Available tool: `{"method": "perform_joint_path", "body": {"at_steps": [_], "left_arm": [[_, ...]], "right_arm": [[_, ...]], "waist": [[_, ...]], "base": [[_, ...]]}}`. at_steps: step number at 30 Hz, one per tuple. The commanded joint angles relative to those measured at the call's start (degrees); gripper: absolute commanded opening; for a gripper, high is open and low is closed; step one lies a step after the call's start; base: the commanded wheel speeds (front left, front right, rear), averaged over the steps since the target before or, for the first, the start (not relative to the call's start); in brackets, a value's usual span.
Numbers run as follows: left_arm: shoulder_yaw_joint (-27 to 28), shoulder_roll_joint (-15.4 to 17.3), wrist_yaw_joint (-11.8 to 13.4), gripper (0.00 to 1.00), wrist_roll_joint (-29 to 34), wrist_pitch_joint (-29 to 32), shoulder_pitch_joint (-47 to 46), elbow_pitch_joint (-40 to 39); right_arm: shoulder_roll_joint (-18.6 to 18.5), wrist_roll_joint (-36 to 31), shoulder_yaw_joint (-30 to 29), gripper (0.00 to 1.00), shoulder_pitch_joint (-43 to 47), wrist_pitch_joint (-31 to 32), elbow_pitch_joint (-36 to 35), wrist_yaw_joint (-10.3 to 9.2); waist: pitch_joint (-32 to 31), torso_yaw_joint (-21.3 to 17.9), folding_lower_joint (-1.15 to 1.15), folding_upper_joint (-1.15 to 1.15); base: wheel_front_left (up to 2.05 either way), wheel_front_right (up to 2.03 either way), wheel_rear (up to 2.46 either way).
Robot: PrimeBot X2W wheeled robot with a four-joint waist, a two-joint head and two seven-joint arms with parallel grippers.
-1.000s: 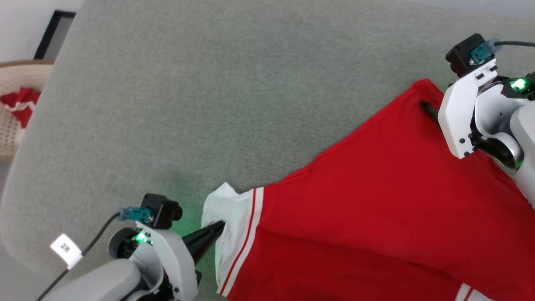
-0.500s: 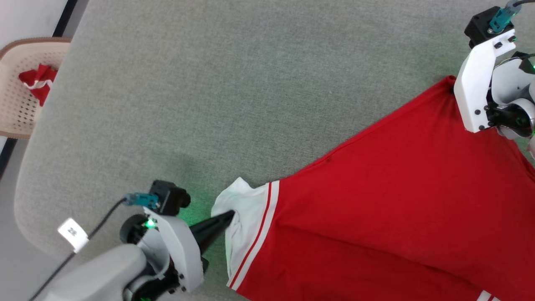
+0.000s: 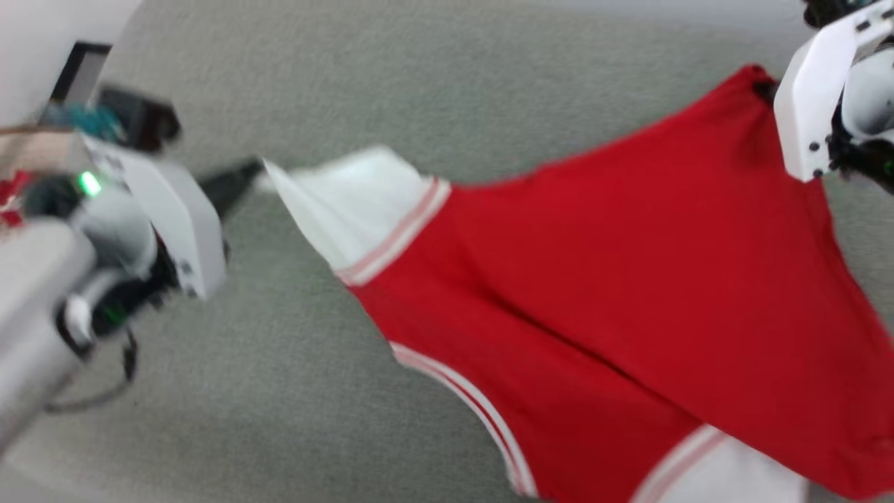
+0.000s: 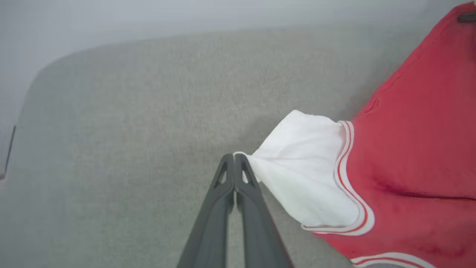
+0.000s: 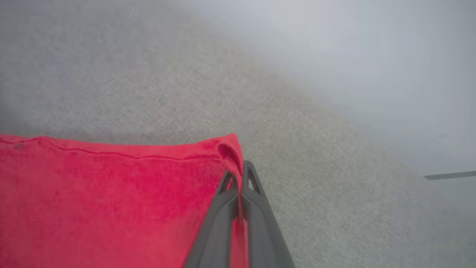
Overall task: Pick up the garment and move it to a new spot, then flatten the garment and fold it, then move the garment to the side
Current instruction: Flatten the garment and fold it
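Note:
The garment [image 3: 628, 244], a red jersey with white sleeve panels and striped trim, hangs stretched between both grippers above the grey surface. My left gripper [image 3: 255, 173] is shut on the tip of a white sleeve [image 4: 305, 167], its fingers pressed together at the cloth's edge [image 4: 235, 158]. At the head view's upper right, my right gripper [image 3: 766, 89] is shut on a red corner of the garment [image 5: 111, 193]; the cloth folds over between its fingertips [image 5: 241, 168]. The head view is blurred. The lower part of the garment runs out of the picture at the bottom right.
A broad grey padded surface [image 3: 419, 84] lies under everything, with rounded corners and pale floor beyond. A beige basket [image 3: 24, 150] with a bit of red cloth sits at the far left, partly behind my left arm. A dark frame [image 3: 77, 70] stands on the wall.
The right gripper has shut on the red corner. Both arms have risen, and the sleeve and garment have lifted off the surface and stretched out. The head view has shifted too.

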Motion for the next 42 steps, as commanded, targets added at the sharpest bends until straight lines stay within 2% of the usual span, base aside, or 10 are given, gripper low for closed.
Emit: {"method": "perform_joint_path", "body": {"at_steps": [1,8,14,22,26,31,37,42], "left_arm": [[1.04,0.64,0.66,0.0,0.56,1.89,-3.43,-0.18],[2.87,0.95,0.43,0.0,3.89,7.82,-15.22,2.34],[4.35,-1.74,-1.82,0.0,7.02,9.31,-25.48,9.41],[5.6,-6.28,-5.07,0.0,9.52,7.51,-34.75,19.14],[6.24,-8.78,-6.11,0.0,11.46,4.23,-39.32,23.74],[6.34,-11.73,-7.23,0.0,15.06,-1.26,-45.88,29.31],[7.22,-15.54,-7.52,0.0,19.48,-11.47,-54.29,36.2],[8.18,-18.32,-8.21,0.0,21.81,-21.72,-60.06,40.73]], "right_arm": [[-0.51,-0.45,-0.77,0.0,-1.11,-0.78,-0.81,-0.11],[-0.96,-1.85,-3.95,0.0,-4.54,-2.41,-3.53,-0.11],[0.09,-5.14,-8.78,0.0,-7.88,-3.46,-5.45,-0.11],[2.98,-10.25,-15.75,0.0,-10.59,-4.08,-5.87,-0.11],[4.92,-14.37,-19.39,0.0,-12.57,-6.77,-4.0,-0.11],[8.1,-21.17,-24.08,0.0,-17.02,-12.27,-0.43,-0.11],[12.13,-30.91,-29.76,0.0,-22.7,-23.82,4.74,-0.11],[14.03,-40.92,-34.78,0.0,-26.48,-36.44,8.23,-0.11]], "waist": [[-3.22,-3.33,0.0,0.0],[-5.3,-6.22,0.0,0.0],[-6.33,-8.12,0.0,0.0],[-5.23,-9.66,0.0,0.0],[-2.28,-10.25,0.0,0.0],[4.6,-10.94,0.0,0.0],[13.11,-11.41,0.0,0.0],[17.46,-11.04,0.0,0.0]], "base": [[0.0,0.0,0.0],[0.0,0.0,0.0],[0.0,0.0,0.0],[0.0,0.0,0.0],[0.0,0.0,0.0],[0.0,0.0,0.0],[0.0,0.0,0.0],[0.0,0.0,0.0]]}}
